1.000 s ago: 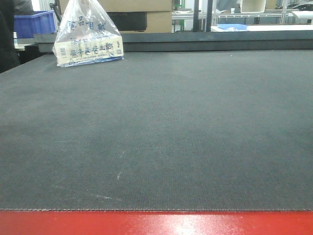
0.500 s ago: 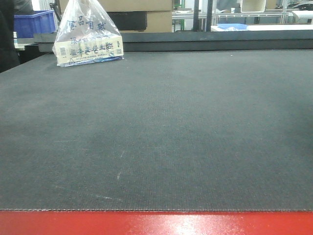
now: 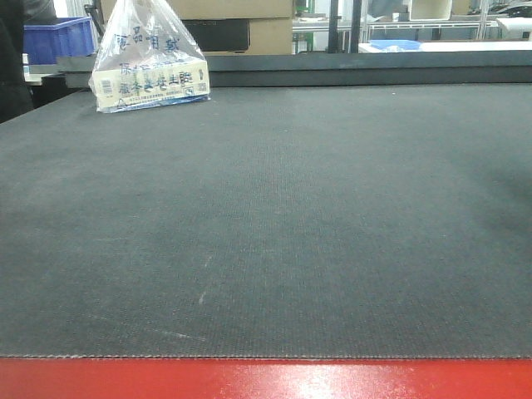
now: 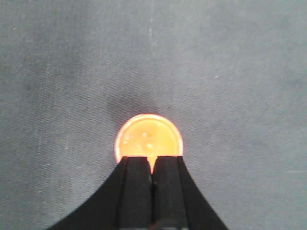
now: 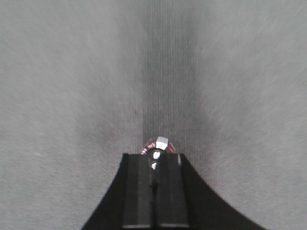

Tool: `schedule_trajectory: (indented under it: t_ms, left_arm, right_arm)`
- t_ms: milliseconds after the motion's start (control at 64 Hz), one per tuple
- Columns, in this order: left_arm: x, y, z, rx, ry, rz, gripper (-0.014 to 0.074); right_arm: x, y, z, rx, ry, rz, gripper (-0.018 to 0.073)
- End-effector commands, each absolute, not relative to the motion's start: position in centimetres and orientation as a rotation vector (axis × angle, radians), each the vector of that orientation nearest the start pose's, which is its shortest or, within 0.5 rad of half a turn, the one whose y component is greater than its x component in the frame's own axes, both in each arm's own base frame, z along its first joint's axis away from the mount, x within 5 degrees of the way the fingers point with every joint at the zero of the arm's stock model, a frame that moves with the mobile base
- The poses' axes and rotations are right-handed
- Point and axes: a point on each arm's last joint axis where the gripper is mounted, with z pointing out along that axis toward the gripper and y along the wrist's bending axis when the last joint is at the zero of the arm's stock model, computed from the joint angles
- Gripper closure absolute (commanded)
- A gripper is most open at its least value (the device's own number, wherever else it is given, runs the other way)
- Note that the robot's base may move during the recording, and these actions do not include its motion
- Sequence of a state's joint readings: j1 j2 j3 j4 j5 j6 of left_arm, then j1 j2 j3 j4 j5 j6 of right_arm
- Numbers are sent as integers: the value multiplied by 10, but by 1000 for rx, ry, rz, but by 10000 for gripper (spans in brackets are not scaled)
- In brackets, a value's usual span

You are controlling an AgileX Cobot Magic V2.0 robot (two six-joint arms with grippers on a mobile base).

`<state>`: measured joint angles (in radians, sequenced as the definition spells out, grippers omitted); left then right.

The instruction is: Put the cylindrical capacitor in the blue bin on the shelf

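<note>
In the right wrist view my right gripper [image 5: 153,155] is shut on a small dark red cylindrical capacitor [image 5: 161,143] with a silver tip that pokes out past the fingertips, above the grey mat. In the left wrist view my left gripper [image 4: 152,160] is shut on a round orange piece [image 4: 148,136], seen end-on and casting a shadow on the mat. A blue bin [image 3: 56,37] stands far back left in the front view; the edge of another blue bin [image 3: 394,45] shows at the back right. Neither gripper shows in the front view.
A wide dark mat [image 3: 291,208] covers the table, with a red front edge [image 3: 266,378]. A plastic bag holding a printed box [image 3: 150,71] sits at the back left. A raised dark ledge [image 3: 332,68] runs along the back, with cardboard boxes and racks behind.
A faint shadow has appeared on the mat at the right edge of the front view. Nothing else has visibly moved.
</note>
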<state>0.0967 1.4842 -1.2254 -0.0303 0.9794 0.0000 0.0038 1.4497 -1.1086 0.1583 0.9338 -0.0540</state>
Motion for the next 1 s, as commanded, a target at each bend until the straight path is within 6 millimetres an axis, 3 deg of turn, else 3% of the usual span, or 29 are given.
schedule_trajectory:
  t_ms: [0, 78, 156, 234, 438, 609, 719, 984]
  left_arm:
    - [302, 27, 307, -146, 2702, -6, 708]
    - [302, 27, 307, -146, 2702, -6, 708]
    - [302, 28, 307, -146, 2692, -6, 704]
    - [304, 28, 308, -145, 2679, -5, 672]
    - [304, 28, 308, -140, 2671, 7, 444]
    - [304, 28, 308, -140, 2671, 7, 335]
    - [303, 28, 306, -141, 2679, 6, 307]
    - [308, 29, 294, -144, 2720, 4, 231]
  right_arm:
    - [291, 12, 278, 7, 2775, 172, 442]
    - [293, 12, 271, 8, 2807, 174, 277]
    - [294, 12, 260, 11, 2843, 175, 192]
    - [298, 12, 248, 20, 2883, 184, 186]
    - [309, 13, 230, 36, 2901, 190, 190]
    - [316, 12, 219, 44, 2900, 185, 190]
    - [317, 12, 218, 45, 2894, 184, 238]
    - [318, 12, 219, 46, 2886, 183, 491]
